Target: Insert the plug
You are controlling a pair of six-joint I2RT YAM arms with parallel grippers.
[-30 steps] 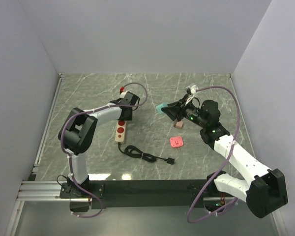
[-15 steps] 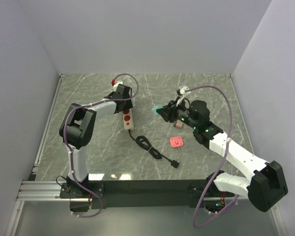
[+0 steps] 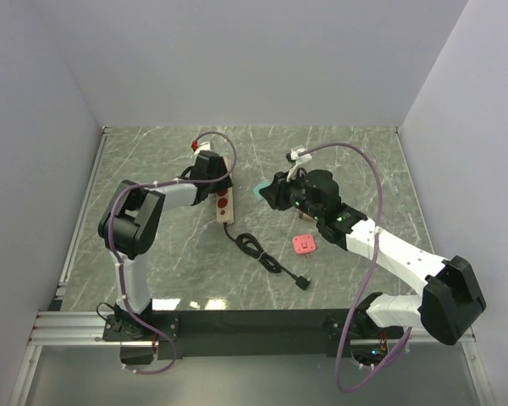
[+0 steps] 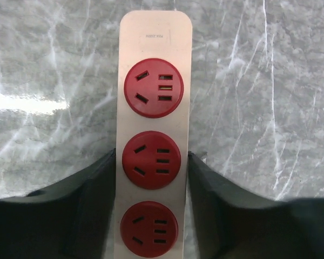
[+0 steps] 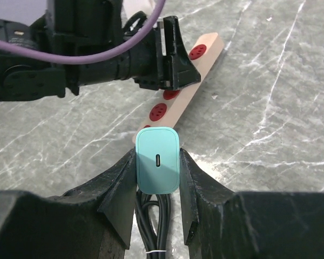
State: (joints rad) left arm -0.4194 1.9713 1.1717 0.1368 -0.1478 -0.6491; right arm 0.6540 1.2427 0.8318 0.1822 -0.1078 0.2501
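A beige power strip (image 3: 226, 205) with three red sockets lies on the marble table; the left wrist view shows it from above (image 4: 154, 54). My left gripper (image 3: 221, 183) is opening around the strip, its fingers along both long sides (image 4: 152, 162). My right gripper (image 3: 267, 191) is shut on a teal plug (image 5: 157, 160) and holds it above the table, just right of the strip. In the right wrist view the strip (image 5: 190, 73) lies beyond the plug, with my left arm (image 5: 97, 48) over its far part. The plug's prongs are hidden.
The strip's black cable (image 3: 254, 248) coils toward the near edge and ends in a black plug (image 3: 301, 282). A pink square object (image 3: 305, 244) lies near the right arm. The cable also runs below the teal plug (image 5: 157, 221). White walls enclose the table.
My left gripper has dragged and turned the strip up and to the right, and the cable followed. My right gripper has carried the teal plug left, toward the strip.
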